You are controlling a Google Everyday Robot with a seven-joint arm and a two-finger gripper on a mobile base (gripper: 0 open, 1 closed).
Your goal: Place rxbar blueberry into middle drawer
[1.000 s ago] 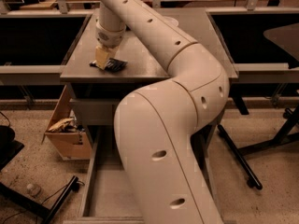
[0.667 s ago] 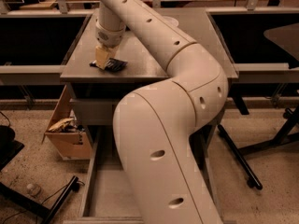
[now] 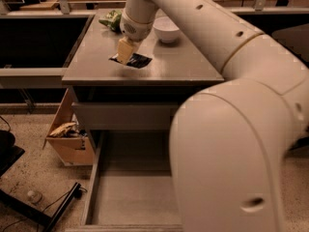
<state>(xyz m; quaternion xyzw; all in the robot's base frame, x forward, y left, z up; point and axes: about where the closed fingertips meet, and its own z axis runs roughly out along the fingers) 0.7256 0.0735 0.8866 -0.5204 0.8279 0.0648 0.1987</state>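
Note:
The rxbar blueberry (image 3: 137,61) hangs above the grey cabinet top (image 3: 183,66), a dark wrapper with pale print. My gripper (image 3: 124,52) is shut on the bar near its left end and holds it up. The middle drawer (image 3: 130,197) is pulled out below the cabinet front, with a bare grey floor and low side walls. My large white arm (image 3: 227,129) covers the drawer's right side.
A white bowl (image 3: 166,30) and a crinkled green bag (image 3: 112,19) stand at the back of the cabinet top. An open cardboard box (image 3: 72,144) with scraps sits on the floor left of the drawer. Black stand legs (image 3: 53,211) lie at the lower left.
The arm has moved aside, so the bowl and green bag now show. The gripper has risen with the bar and the bar now hangs above the cabinet top.

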